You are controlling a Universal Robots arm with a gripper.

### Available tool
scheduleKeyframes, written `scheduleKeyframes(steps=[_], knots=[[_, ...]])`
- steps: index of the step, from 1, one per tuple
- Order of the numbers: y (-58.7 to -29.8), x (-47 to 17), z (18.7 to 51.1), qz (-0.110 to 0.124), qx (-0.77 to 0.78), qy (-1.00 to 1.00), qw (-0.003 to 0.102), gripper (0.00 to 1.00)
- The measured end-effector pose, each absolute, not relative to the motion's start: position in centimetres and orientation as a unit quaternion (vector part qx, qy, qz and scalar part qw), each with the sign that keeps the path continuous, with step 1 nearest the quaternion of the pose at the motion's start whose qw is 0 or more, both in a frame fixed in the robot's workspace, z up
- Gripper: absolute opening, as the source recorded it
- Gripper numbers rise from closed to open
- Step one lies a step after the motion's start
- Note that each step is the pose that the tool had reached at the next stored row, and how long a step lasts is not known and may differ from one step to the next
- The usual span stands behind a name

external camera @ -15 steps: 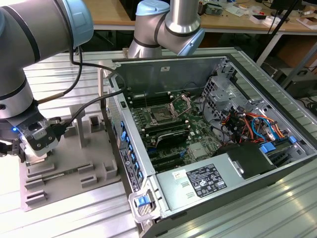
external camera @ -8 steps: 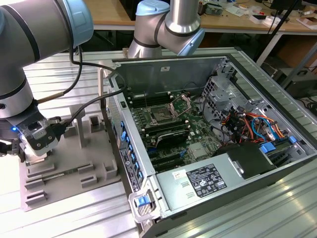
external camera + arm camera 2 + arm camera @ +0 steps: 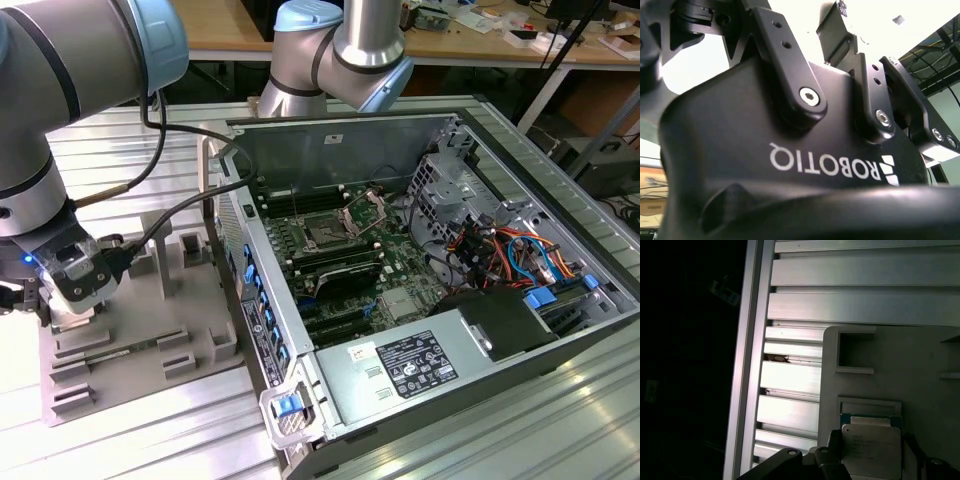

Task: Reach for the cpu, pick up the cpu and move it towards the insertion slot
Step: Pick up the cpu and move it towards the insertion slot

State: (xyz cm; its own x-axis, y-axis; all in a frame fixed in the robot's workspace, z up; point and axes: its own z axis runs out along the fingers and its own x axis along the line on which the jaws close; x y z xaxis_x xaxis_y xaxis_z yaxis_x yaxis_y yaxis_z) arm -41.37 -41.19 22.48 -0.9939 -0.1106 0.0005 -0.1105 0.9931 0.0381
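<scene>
The cpu (image 3: 871, 452), a flat square chip with a silver top and a green edge, lies in a recess of the grey tray (image 3: 900, 365) in the first wrist view. My gripper (image 3: 872, 467) stands right over it, with black parts on either side of the chip. In the exterior view my gripper (image 3: 68, 300) is low over the grey tray (image 3: 150, 340) at the exterior view's left. The insertion slot (image 3: 325, 232), a dark square socket with its steel bracket (image 3: 366, 210) raised, sits on the green board inside the open computer case. The gripper's black body (image 3: 765, 150) shows in the second wrist view.
The open case's metal wall (image 3: 250, 280) rises between the tray and the board. A grey power-supply box (image 3: 410, 365) lies at the case's near end, and coloured cables (image 3: 500, 255) at its right. The ribbed aluminium table (image 3: 790, 380) ends just beside the tray.
</scene>
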Motion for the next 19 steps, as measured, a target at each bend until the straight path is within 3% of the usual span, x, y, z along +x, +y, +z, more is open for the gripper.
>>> scheduleKeyframes(steps=[19], knots=[[-41.19, -41.36, 22.87, -0.019, 0.055, -0.998, 0.001, 0.55]])
